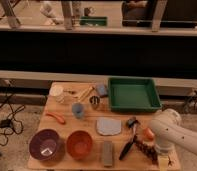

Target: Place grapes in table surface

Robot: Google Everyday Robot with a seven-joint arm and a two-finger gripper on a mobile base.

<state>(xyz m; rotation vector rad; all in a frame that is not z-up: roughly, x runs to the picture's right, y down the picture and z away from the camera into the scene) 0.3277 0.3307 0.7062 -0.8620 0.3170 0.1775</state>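
Observation:
The grapes [142, 146], a dark reddish-purple elongated bunch, lie on the light-brown wooden table surface [67, 127] near its front right corner. They sit just right of the black brush [125, 148] and below the round orange fruit [149, 133]. My white arm [168, 131] comes in from the right and bends down over that corner. The gripper [155, 153] is low at the right end of the bunch. I cannot tell whether it touches the grapes.
A green tray [134, 94] stands at the back right. A purple bowl [45, 145], orange bowl [80, 144], grey block [107, 153], grey plate [108, 126], blue cup [78, 110], metal cup [95, 102] and orange-red pepper [55, 118] fill the left and middle.

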